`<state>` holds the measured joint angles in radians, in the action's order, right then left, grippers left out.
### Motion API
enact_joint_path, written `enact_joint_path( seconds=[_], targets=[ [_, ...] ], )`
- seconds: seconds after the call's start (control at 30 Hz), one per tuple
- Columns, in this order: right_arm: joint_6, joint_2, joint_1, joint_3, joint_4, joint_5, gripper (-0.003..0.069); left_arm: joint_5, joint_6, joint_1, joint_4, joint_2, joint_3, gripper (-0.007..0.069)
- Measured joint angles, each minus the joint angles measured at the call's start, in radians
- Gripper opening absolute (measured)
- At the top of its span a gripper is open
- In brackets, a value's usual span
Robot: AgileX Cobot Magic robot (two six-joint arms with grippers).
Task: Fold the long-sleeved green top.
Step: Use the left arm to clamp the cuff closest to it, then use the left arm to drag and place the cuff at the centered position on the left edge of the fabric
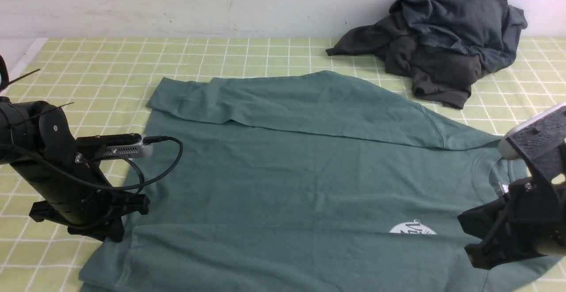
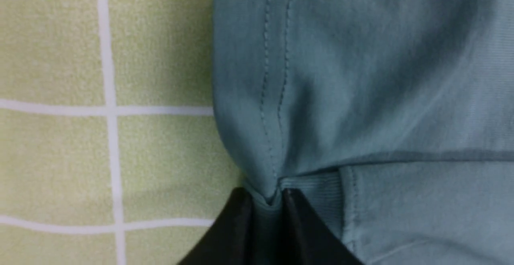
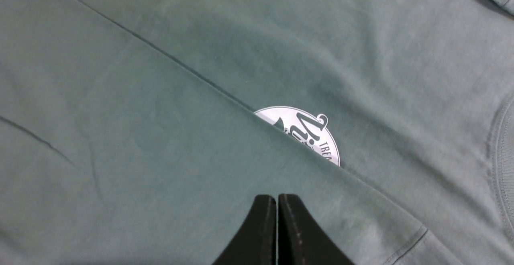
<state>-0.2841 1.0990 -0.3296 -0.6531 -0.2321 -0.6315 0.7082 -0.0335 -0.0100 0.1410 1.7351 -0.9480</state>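
Pinched in jaws of left gripper (image 2: pixel 267 200): hem of green long-sleeved top (image 1: pixel 300 172). Right gripper (image 3: pixel 277 200) jaws pressed together, empty, logo (image 3: pixel 309 136) just ahead. Likely body fold next; needs right-side grip first.

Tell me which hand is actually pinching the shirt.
The left hand: its tips pinch a bunched edge of the green top. The right hand is shut with nothing between its tips.

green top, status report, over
Left gripper shut on green top edge; right gripper shut, empty. Top flat, near fold half covering logo. Far right, dark clothes pile, not on it.
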Motion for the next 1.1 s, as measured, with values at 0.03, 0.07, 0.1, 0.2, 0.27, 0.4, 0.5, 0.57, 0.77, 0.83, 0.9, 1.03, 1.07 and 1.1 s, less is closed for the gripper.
enact_joint_path(
  seconds=[0.03, 0.07, 0.1, 0.2, 0.27, 0.4, 0.5, 0.57, 0.77, 0.83, 0.9, 1.03, 1.07, 1.1],
  targets=[
    [0.000, 0.000, 0.000, 0.000, -0.002, 0.000, 0.0003, 0.000, 0.000, 0.000, -0.002, -0.018, 0.000, 0.0061],
    [0.000, 0.000, 0.000, 0.000, -0.002, 0.001, 0.0003, 0.000, 0.000, 0.000, -0.002, -0.029, 0.000, 0.0061],
    [0.000, 0.000, 0.000, 0.000, -0.002, 0.002, 0.0003, 0.000, 0.000, 0.000, -0.002, -0.045, 0.000, 0.0061],
    [0.000, 0.000, 0.000, 0.000, -0.003, 0.004, 0.0003, 0.000, 0.000, 0.000, -0.002, -0.062, 0.000, 0.0063],
    [0.000, 0.000, 0.000, 0.000, -0.009, 0.004, 0.0003, 0.000, -0.005, 0.000, -0.003, -0.064, 0.000, 0.0082],
    [0.000, 0.000, 0.000, 0.000, -0.022, 0.005, 0.0003, 0.000, -0.010, 0.000, -0.013, -0.051, 0.000, 0.0213],
    [0.000, 0.000, 0.000, 0.000, -0.025, 0.006, 0.0003, -0.002, -0.006, 0.000, -0.016, -0.051, 0.000, 0.0311],
    [0.000, 0.000, 0.000, 0.000, -0.025, 0.006, 0.0003, -0.002, 0.003, 0.000, -0.016, -0.051, 0.000, 0.0324],
    [0.000, 0.000, 0.000, 0.000, -0.025, 0.006, 0.0003, -0.003, 0.008, 0.000, -0.015, -0.051, 0.000, 0.0129],
    [0.000, 0.000, 0.000, 0.000, -0.026, 0.006, 0.0003, -0.003, 0.008, 0.000, -0.015, -0.051, 0.000, 0.0053],
    [0.000, 0.000, 0.000, 0.000, -0.027, 0.006, 0.0003, -0.003, 0.007, 0.000, -0.015, -0.051, 0.000, 0.0026],
    [0.000, 0.000, 0.000, 0.000, -0.029, 0.006, 0.0003, 0.025, -0.015, -0.007, -0.014, -0.074, -0.013, 0.0020],
    [0.000, 0.000, 0.000, 0.000, -0.029, 0.006, 0.0003, 0.040, -0.026, -0.018, -0.016, -0.096, -0.034, 0.0020],
    [0.000, 0.000, 0.000, 0.000, -0.029, 0.006, 0.0003, 0.054, -0.036, -0.031, -0.016, -0.119, -0.056, 0.0020]
  ],
)
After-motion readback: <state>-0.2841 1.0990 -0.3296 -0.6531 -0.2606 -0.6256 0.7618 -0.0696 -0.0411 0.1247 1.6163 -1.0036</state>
